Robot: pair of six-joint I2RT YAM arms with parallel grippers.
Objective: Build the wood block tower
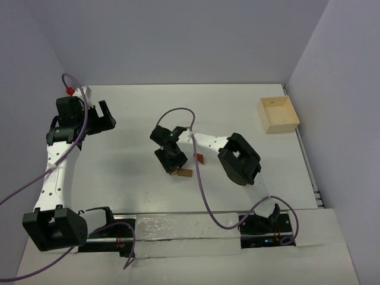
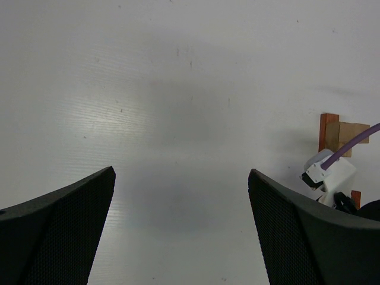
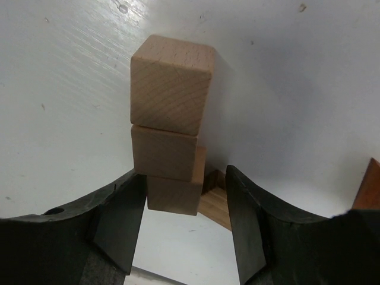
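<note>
1. The wood block tower point(image 3: 161, 155) sits mid-table, slightly toward the near side, right under my right gripper point(image 3: 185, 178). It is three pale cubes in a column on a flat tan piece point(image 3: 217, 206).
2. The right gripper's fingers are spread on either side of the lowest cube point(image 3: 175, 191) and pinch nothing. One pad is clearly apart from the cube. The other is right at its edge, and I can't tell if it touches.
3. My read on why it's there: the jaws straddle the base, either letting go or lining up a squeeze, and I can't tell which. Working low keeps the fingers off the top cube point(image 3: 172, 83), which I judge would tip most easily.
4. The column isn't flush; each cube is shifted a little off its neighbour. It looks wobbly to me, so any pull-out should go straight back with no sideways brush.
5. A reddish block point(image 3: 368, 187) lies loose just right of the tower. It's probably the next piece.
6. The left gripper point(image 2: 182, 172) sits at the far left, well apart from the tower, fingers spread with nothing between them. I take it as kept out of the way.
7. A wooden box point(image 1: 277, 114) sits at the far right of the table point(image 1: 237, 104) and is not part of the stack.
</note>
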